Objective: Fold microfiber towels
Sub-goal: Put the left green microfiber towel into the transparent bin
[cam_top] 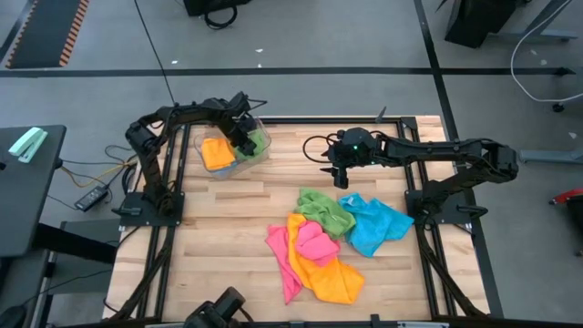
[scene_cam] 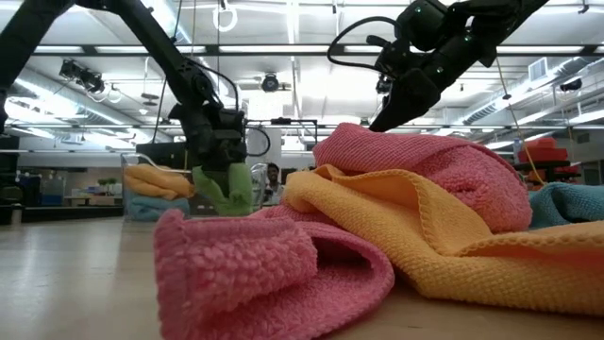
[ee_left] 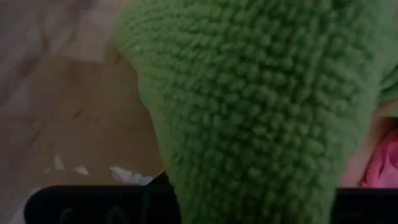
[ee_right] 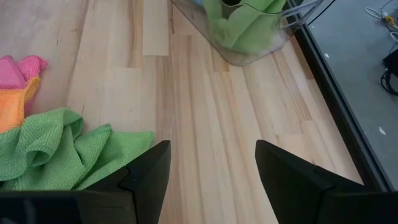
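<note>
Left gripper [cam_top: 244, 138]: clamped on green towel [scene_cam: 225, 189], over clear bin [cam_top: 258, 157]; release fully inside. Right gripper [ee_right: 211, 171]: wide apart, empty; crumpled green towel [ee_right: 56, 149] just beside fingers; pinch one corner.

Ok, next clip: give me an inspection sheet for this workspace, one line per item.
Surface: wooden table, bare boards around the cloths.
Job's things: loose pile of microfiber towels, pink, orange, green and blue, overlapping, unfolded; an orange towel and a green towel at the clear plastic bin.
Clutter: nothing seen.
Grippers: left gripper at the bin, shut on the green towel; right gripper open, above bare wood beside the pile.
Cables: cables on the floor left of the table.
Surroundings: grey floor, a person far behind.
</note>
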Robot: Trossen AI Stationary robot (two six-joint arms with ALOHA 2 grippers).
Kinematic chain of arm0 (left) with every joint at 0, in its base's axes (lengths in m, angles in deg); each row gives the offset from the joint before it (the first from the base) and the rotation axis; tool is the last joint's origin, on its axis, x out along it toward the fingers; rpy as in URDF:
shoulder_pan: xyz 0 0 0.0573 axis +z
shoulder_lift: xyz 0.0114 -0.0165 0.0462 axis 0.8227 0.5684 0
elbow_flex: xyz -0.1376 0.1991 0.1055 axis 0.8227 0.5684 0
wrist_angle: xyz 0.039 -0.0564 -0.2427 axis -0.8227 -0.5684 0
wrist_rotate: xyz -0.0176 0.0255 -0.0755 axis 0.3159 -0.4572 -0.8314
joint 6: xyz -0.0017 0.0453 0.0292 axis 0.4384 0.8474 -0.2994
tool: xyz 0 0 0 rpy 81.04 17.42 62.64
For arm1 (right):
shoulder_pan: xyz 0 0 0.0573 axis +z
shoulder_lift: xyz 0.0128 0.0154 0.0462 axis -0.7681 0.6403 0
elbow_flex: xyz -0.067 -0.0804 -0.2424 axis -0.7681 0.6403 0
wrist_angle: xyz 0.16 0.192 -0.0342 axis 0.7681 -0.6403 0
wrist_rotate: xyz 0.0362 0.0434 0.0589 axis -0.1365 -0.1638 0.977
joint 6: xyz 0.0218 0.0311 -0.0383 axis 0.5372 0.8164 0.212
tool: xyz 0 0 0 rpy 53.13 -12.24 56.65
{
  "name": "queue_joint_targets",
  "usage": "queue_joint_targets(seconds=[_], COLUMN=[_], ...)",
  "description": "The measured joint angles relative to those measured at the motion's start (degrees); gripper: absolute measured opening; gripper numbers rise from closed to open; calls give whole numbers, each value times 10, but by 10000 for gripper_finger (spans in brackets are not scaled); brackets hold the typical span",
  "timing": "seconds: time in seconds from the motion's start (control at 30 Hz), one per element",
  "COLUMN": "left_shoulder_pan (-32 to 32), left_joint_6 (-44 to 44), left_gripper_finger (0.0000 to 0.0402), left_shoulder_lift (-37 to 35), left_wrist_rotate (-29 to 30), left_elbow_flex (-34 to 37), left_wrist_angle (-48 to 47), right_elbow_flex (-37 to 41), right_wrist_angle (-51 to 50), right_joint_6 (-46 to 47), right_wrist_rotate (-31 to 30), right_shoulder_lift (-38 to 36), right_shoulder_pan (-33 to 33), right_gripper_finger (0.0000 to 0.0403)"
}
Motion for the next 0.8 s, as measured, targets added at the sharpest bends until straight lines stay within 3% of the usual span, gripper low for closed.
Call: queue_joint_targets(seconds=[0.3,0.8], left_shoulder_pan=[0,0], left_joint_6=[12,14], left_gripper_finger=[50,153], left_shoulder_lift=[27,27], left_wrist_rotate=[-2,3], left_elbow_flex=[0,0], left_wrist_angle=[1,1], right_elbow_flex=[0,0], right_wrist_angle=[0,-3], right_joint_6=[0,2], right_wrist_rotate=[2,2], right_shoulder_lift=[0,0], right_shoulder_pan=[0,0], right_gripper_finger=[243,243])
